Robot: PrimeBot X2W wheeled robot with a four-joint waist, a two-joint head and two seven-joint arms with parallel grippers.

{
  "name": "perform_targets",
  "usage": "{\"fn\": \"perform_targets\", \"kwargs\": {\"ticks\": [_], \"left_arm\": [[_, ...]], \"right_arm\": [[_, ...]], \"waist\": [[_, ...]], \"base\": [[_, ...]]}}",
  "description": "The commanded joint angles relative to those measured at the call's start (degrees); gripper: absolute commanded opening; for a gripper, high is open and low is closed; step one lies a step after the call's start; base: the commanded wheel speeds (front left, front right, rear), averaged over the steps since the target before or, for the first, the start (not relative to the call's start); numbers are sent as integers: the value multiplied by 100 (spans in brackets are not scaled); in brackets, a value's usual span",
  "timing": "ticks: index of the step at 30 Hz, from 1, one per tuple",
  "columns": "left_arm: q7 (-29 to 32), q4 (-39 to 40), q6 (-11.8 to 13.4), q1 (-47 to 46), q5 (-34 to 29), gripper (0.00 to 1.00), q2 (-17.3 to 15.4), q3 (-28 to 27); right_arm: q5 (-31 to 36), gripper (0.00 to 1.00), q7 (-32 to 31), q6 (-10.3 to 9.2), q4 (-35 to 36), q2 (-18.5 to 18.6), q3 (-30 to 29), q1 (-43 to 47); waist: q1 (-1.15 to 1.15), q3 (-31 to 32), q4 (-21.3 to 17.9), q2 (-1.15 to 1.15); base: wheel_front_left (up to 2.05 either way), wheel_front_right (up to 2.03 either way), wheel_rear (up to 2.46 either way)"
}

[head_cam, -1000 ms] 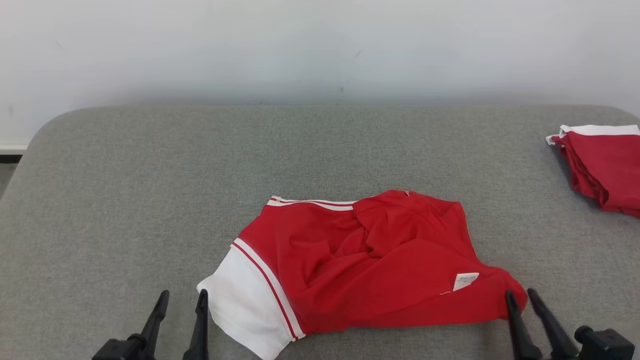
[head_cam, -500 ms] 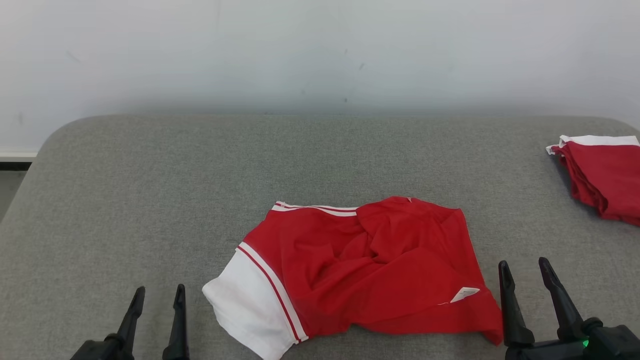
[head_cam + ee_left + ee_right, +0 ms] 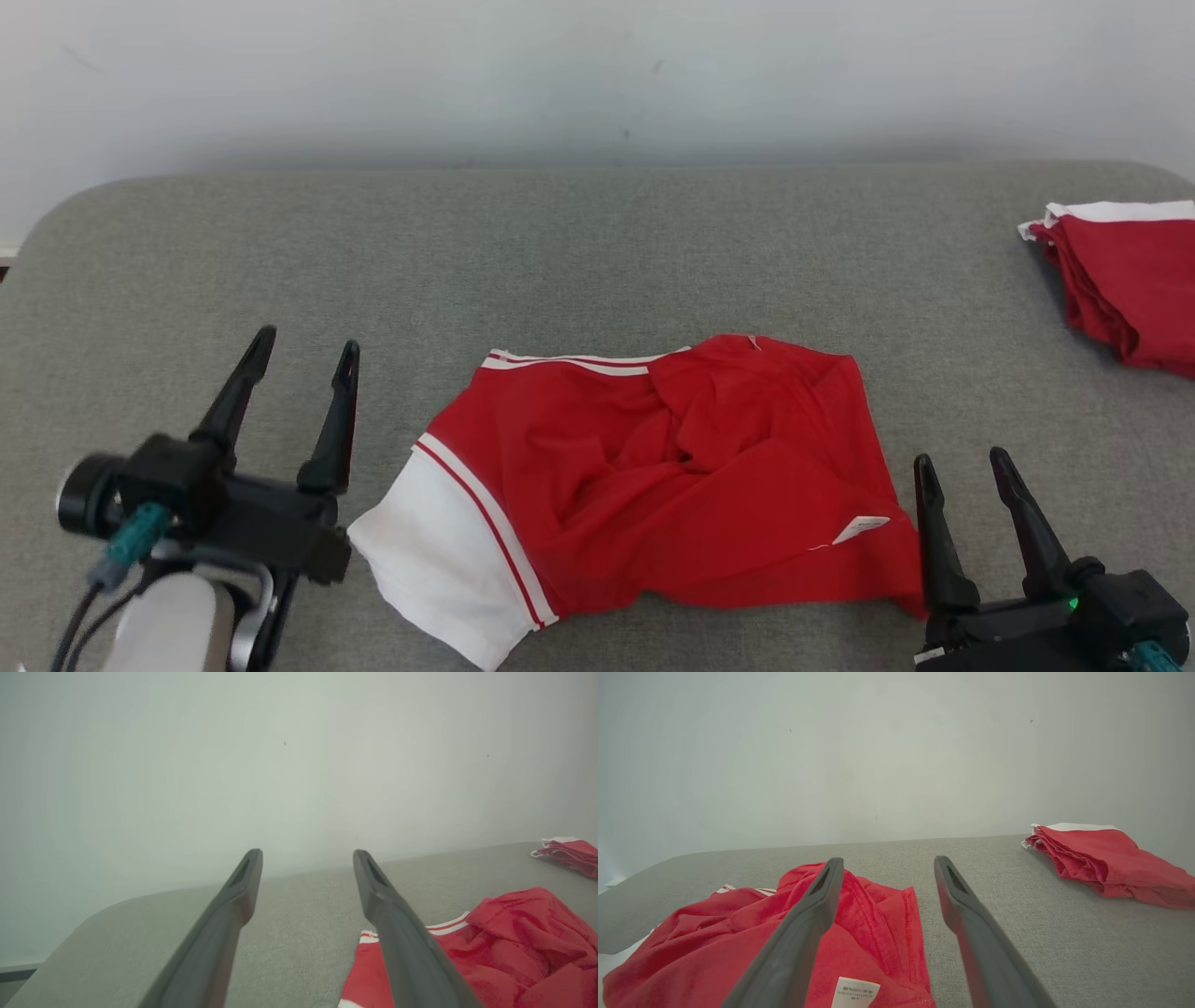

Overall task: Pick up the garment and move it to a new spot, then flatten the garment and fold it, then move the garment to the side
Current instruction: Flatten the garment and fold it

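Red garment [image 3: 672, 476]: lies rumpled near the front edge of the surface, roughly midway between its left and right edges; nothing holds it.
White band [image 3: 439, 560]: forms the garment's left end and lies fairly flat, while the red middle is bunched into folds.
Care label [image 3: 861, 529]: shows at the garment's front-right corner, so I'd guess an inner side is turned up there.
Left gripper [image 3: 308, 341]: fingers spread, nothing between them, just left of the white band and clear of the cloth.
Right gripper [image 3: 962, 455]: fingers spread wide and empty, just beside the front-right corner, close to the label.
Why placed so: with one gripper at each end, they look ready to take both ends and draw the cloth flat.
Grey surface [image 3: 560, 243]: fabric-covered with rounded corners, against a pale wall.
Folded red pile [image 3: 1130, 280]: at the right edge, well apart; probably where finished pieces go.
Stage, as I judge it: garment set down, flattening not yet done.
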State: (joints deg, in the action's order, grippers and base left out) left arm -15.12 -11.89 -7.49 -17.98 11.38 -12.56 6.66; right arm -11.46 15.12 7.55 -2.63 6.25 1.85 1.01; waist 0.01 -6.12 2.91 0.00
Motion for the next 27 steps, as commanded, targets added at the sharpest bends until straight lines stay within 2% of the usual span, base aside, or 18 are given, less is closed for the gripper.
{"fn": "perform_targets", "kwargs": {"ticks": [1, 6, 8, 10, 11, 18, 23, 27], "left_arm": [[-2, -109, 9, -301, 136, 100, -181, 137], [113, -680, 9, -1542, 863, 100, -922, 1082], [286, -844, 9, -1930, 1236, 100, -1056, 1415], [434, -1022, 10, -2362, 1467, 100, -1361, 1799], [434, -1022, 10, -2362, 1467, 100, -1361, 1799], [931, -1655, 9, -3051, 2399, 100, -1854, 3041], [1431, -1958, 9, -3043, 3134, 100, -2137, 3785], [1669, -2166, 9, -3030, 3574, 100, -2307, 4174]], "right_arm": [[21, 100, 0, -15, -23, -33, 31, -101], [11, 100, 0, -15, -113, -89, 62, -398], [-17, 100, 0, -15, -138, -123, 59, -489], [-39, 100, 0, -15, -171, -152, 83, -573], [-39, 100, 0, -15, -171, -152, 83, -573], [-92, 100, 1, -15, -271, -262, 92, -740], [-118, 100, 0, -15, -315, -293, 79, -792], [-116, 100, 0, -15, -321, -304, 64, -823]], "waist": [[-1, -244, -253, 0], [-1, -605, -639, 0], [-1, -729, -780, 0], [-1, -858, -933, 0], [-1, -858, -933, 0], [-1, -1132, -1344, 0], [-1, -1189, -1489, 0], [-1, -1229, -1528, 0]], "base": [[0, 0, 0], [0, 0, 0], [0, 0, 0], [0, 0, 0], [0, 0, 0], [0, 0, 0], [0, 0, 0], [0, 0, 0]]}}
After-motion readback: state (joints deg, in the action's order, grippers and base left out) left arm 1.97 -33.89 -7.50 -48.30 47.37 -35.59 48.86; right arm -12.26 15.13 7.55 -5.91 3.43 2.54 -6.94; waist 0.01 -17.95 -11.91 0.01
